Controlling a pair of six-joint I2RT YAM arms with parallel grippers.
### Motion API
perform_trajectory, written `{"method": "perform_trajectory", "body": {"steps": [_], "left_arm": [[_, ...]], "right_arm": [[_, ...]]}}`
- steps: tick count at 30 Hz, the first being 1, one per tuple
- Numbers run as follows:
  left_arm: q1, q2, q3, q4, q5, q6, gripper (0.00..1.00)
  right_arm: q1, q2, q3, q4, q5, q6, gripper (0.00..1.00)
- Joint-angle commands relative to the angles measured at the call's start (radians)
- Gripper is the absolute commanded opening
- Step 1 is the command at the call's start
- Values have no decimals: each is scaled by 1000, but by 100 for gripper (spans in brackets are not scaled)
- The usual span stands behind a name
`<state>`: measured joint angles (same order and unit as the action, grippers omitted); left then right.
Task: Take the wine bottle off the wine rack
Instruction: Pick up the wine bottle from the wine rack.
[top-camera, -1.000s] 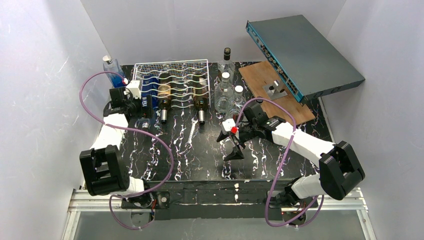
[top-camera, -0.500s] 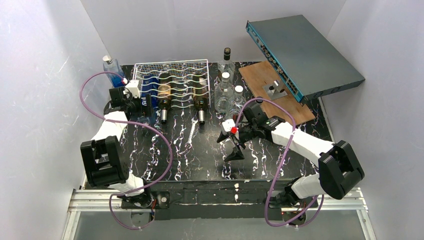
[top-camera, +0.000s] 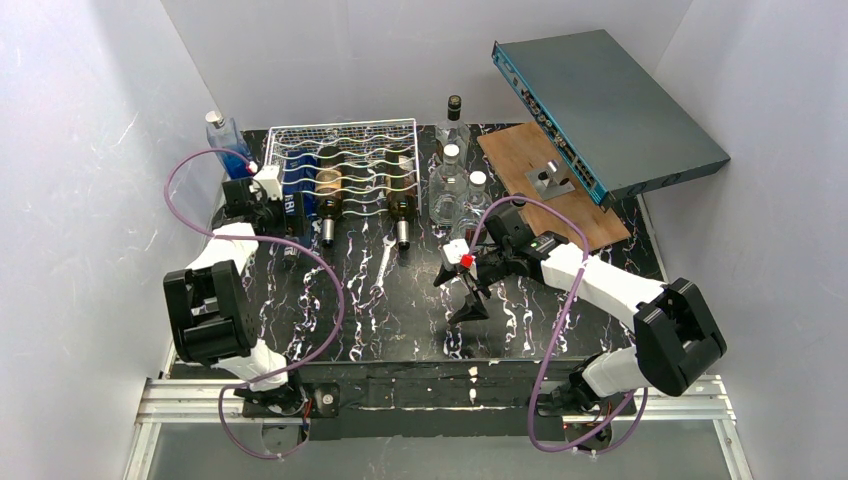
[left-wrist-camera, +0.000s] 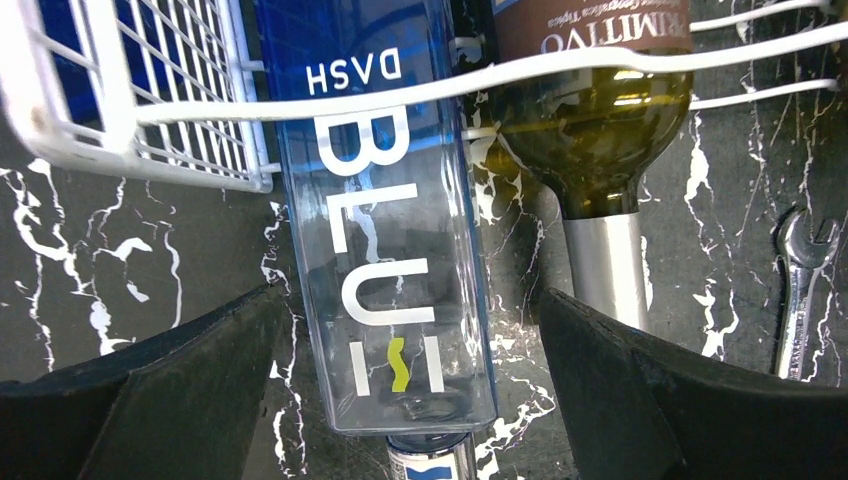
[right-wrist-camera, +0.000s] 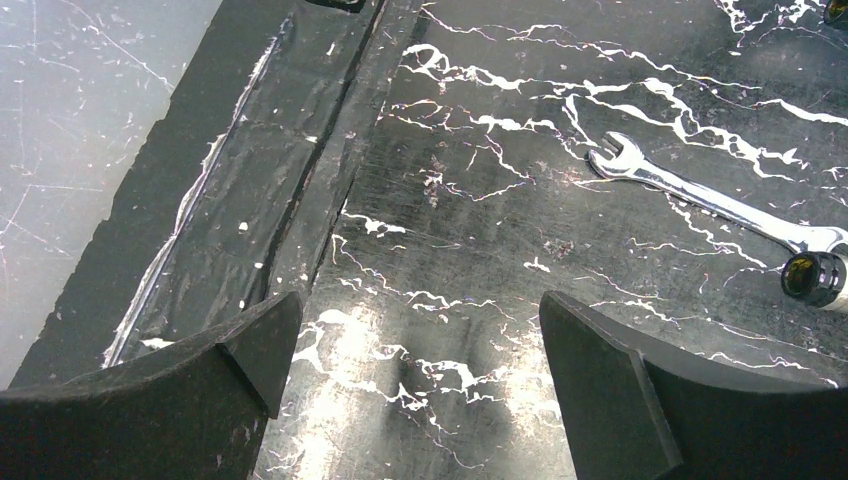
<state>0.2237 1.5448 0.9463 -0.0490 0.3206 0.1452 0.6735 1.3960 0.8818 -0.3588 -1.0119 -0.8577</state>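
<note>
The wine rack (top-camera: 345, 160) is a silver-white wire basket at the back left of the table. Two dark wine bottles (top-camera: 328, 195) (top-camera: 402, 200) lie in it, necks toward the near side. A clear blue square bottle (left-wrist-camera: 385, 250) lies in the leftmost row. My left gripper (top-camera: 288, 212) (left-wrist-camera: 410, 330) is open and straddles the blue bottle's neck end; both fingers (left-wrist-camera: 180, 380) stand apart from the glass. The nearer wine bottle (left-wrist-camera: 600, 170) lies just right of it. My right gripper (top-camera: 468, 290) (right-wrist-camera: 420, 340) hangs open over bare table.
A wrench (top-camera: 383, 262) (right-wrist-camera: 700, 195) lies in front of the rack. Upright clear bottles (top-camera: 450, 185) stand to its right, beside a wooden board (top-camera: 550, 185) and a tilted grey-blue box (top-camera: 610, 110). A blue bottle (top-camera: 225, 135) stands at the back left corner.
My left arm has swung a little, bringing its open gripper slightly closer to the rack's left end. The right arm has stayed still.
</note>
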Motion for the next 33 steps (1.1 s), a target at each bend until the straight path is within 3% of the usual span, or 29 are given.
{"method": "perform_trajectory", "body": {"steps": [1,33], "left_arm": [[7,19,-10,18,25,-4,98],[7,156,83,-34,51,-75,90]], "right_arm": [[-6,7,45,-9,-14,-14,98],[-12,17,62,-45,2,-40,98]]}}
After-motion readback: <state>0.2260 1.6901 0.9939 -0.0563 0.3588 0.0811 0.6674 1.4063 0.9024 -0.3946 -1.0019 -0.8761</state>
